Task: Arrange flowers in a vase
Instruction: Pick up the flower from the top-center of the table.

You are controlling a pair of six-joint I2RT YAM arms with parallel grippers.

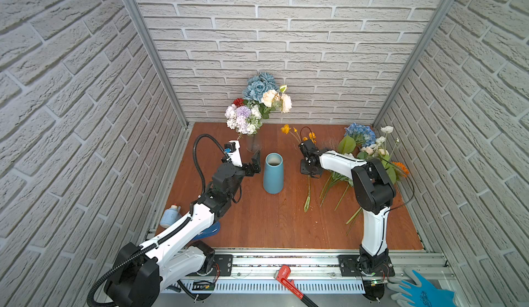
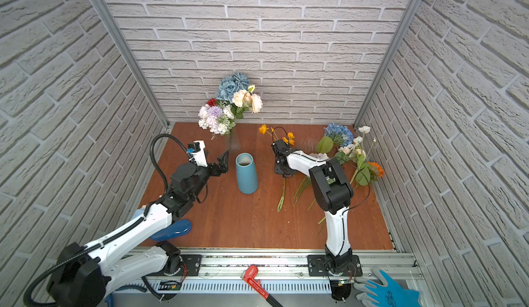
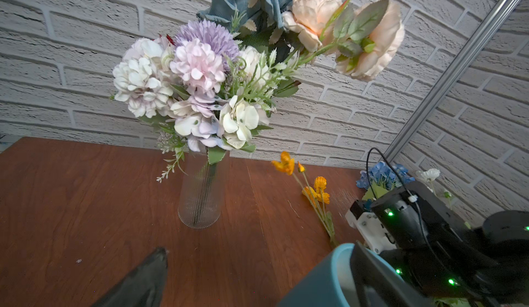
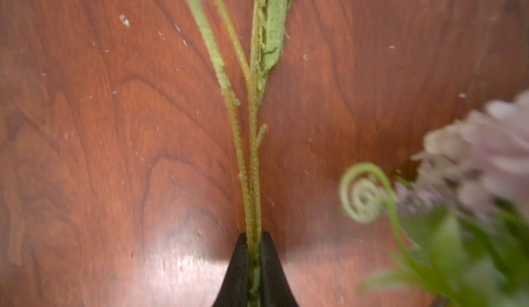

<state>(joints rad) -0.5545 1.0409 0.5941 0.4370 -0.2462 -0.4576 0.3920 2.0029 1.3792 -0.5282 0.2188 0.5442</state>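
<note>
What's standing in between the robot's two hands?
The blue vase stands there, between the open left gripper and the right gripper, which is shut on a green stem. Both top views show it.

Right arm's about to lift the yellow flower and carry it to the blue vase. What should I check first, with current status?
1. Hold: right gripper shut on the yellow flower stems: ok.
2. Target: blue vase upright, mouth unobstructed: ok.
3. Other arm: left gripper open, holding nothing, beside the blue vase: ok.
4. Left gripper clear of the vase rim: ok.
5. Snag: lilac spray lies apart from the held stems: ok.
</note>
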